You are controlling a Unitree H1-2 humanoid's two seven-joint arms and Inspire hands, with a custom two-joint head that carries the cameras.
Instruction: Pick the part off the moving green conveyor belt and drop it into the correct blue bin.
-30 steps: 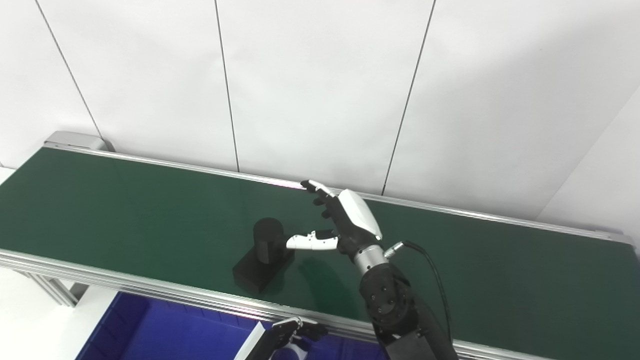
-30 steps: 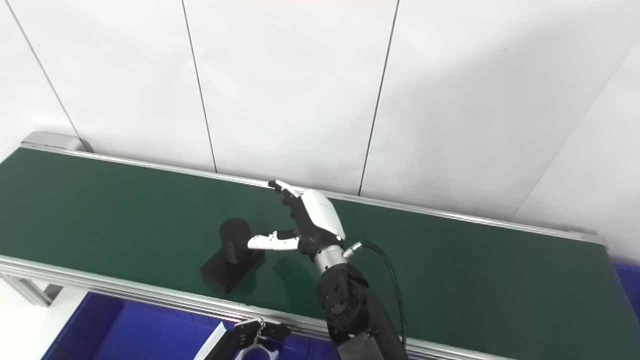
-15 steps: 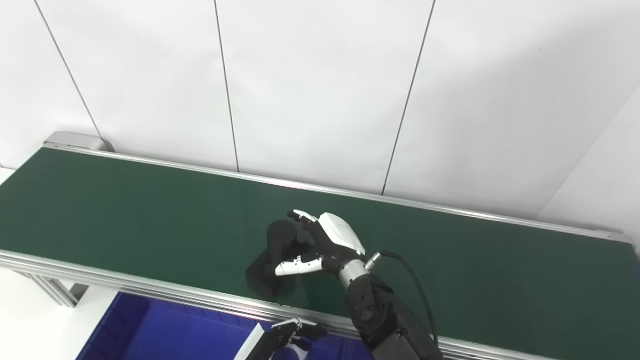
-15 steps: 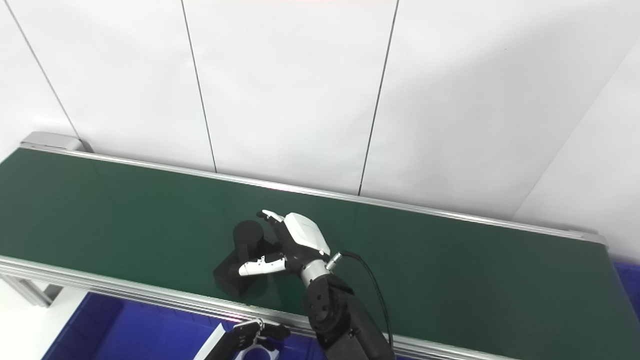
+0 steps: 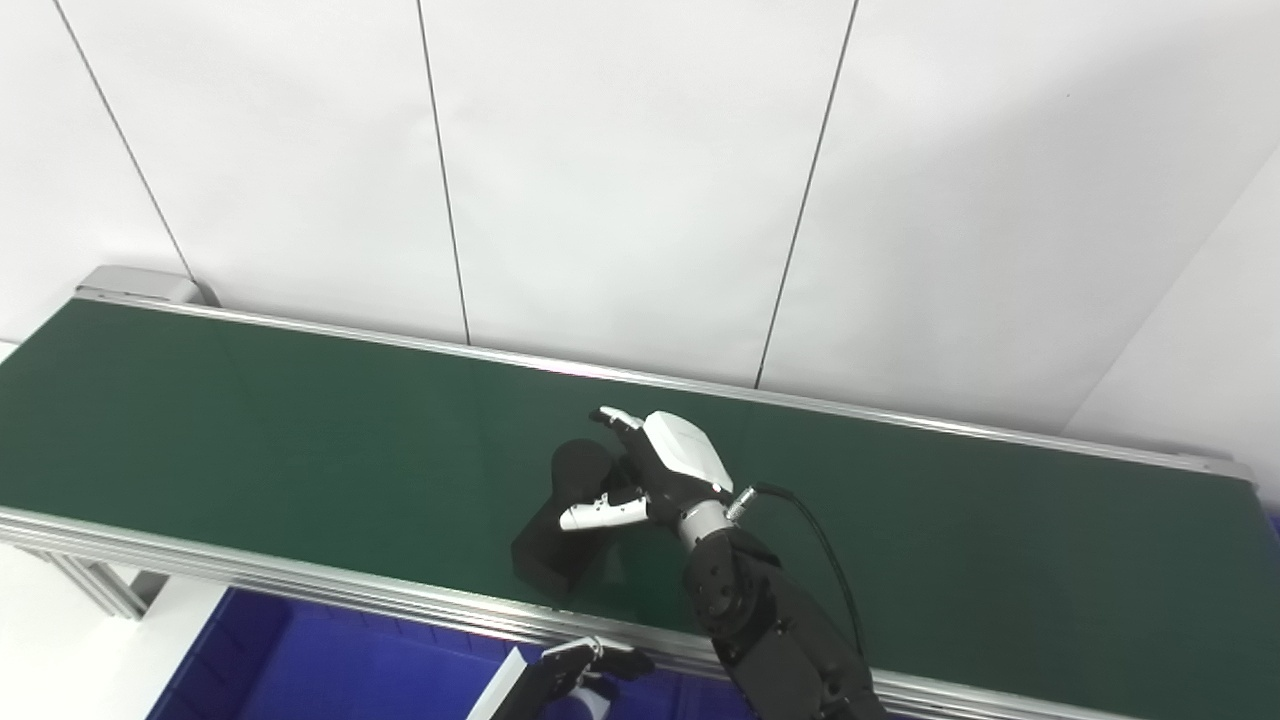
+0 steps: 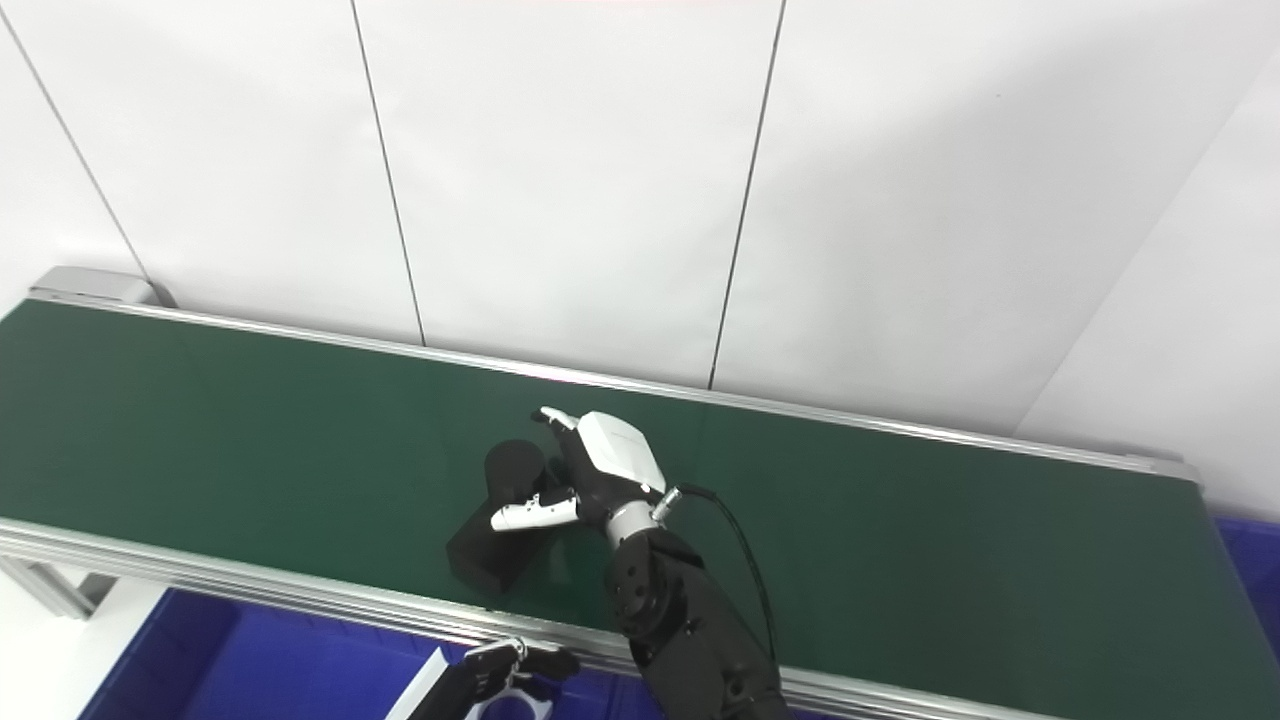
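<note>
I am looking at the matte black part, an upright cylinder on a rectangular base block point(image 5: 565, 520), lying on the dark green conveyor belt point(image 5: 250, 420), on its near half, close to the belt's silver front rail. My right hand point(image 5: 655, 480) is sitting just to the right of the part, fingers point(image 5: 618, 420) arching past the far side of the cylinder and the white thumb point(image 5: 597, 515) crossing its near side, so the hand is cupping the cylinder; whether the fingers are actually pressing on it I cannot tell from either eye view. The part's base block is running diagonally, from the cylinder down toward the front rail, so I judge the grip has to be taken across the cylinder and not the block. My left hand point(image 5: 585, 667) is waiting below the front rail, farther from the part, over the deep blue plastic bin point(image 5: 330, 670); its fingers are looking curled, though I cannot tell how tightly. I am reading no labels or writing anywhere.
</note>
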